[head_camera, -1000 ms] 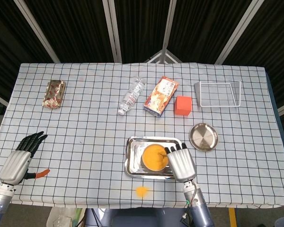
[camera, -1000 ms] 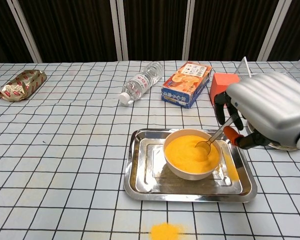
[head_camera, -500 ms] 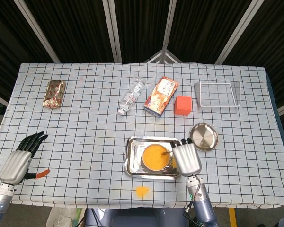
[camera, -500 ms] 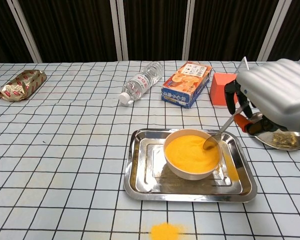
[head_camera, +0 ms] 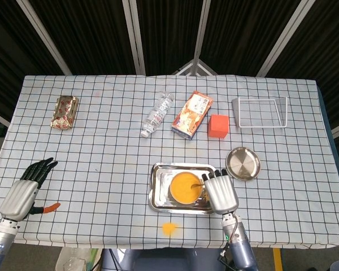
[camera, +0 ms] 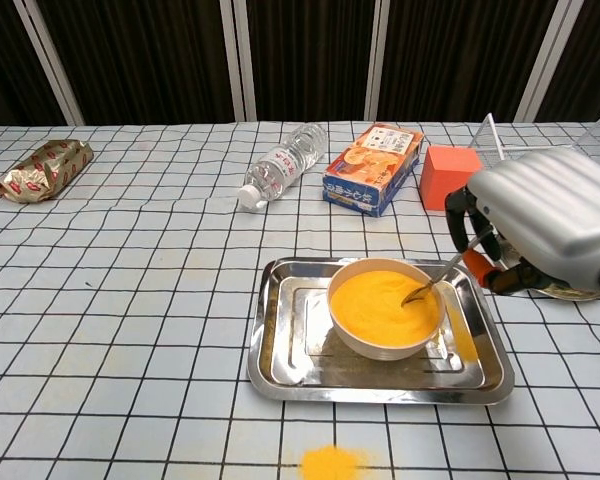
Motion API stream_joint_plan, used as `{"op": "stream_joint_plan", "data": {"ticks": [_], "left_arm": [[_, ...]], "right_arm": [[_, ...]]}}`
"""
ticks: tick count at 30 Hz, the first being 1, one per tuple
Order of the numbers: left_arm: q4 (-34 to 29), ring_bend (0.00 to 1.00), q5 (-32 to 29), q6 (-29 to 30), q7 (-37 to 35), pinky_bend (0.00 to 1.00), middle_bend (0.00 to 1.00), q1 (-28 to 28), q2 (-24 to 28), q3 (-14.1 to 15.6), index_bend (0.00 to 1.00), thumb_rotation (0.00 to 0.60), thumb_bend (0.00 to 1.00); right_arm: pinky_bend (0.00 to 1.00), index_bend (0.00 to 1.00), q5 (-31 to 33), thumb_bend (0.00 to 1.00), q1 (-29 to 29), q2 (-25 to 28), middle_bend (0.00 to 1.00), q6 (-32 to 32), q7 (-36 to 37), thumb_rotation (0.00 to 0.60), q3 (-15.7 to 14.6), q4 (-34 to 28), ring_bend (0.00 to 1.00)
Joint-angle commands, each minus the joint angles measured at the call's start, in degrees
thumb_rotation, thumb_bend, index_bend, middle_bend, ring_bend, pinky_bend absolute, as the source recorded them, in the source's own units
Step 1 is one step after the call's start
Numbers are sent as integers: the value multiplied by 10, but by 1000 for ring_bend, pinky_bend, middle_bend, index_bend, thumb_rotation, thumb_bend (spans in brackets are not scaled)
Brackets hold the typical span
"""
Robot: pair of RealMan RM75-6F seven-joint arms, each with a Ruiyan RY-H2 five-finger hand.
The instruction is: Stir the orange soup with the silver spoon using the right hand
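Bright, even overhead light; shadows are soft and short, the far backdrop is dark, and both views are sharp.

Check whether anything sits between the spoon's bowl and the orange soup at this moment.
Nothing visible does. The right hand holds the silver spoon by its handle, and its bowl already dips into the orange soup at the right side of the white bowl.

Checked tablecloth (head_camera: 101, 147) over table; dark curtains (camera: 300, 60) behind, pale frame bars.
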Motion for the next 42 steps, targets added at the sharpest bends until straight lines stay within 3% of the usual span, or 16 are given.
{"op": "stream_joint_plan", "data": {"ticks": [1,42], "left_arm": [[0,0,0,0,-1,0,0,0,0,0,0,600,20],[-4,0,-3,-3,-9,0,0,-1,4,0,0,600,20]], "right_arm": [[484,822,2,657,-2,-5,642,0,1,600,-2,-2,523],[484,873,-55,710,-8,-8,679,-3,20,600,-11,-39,554]]}}
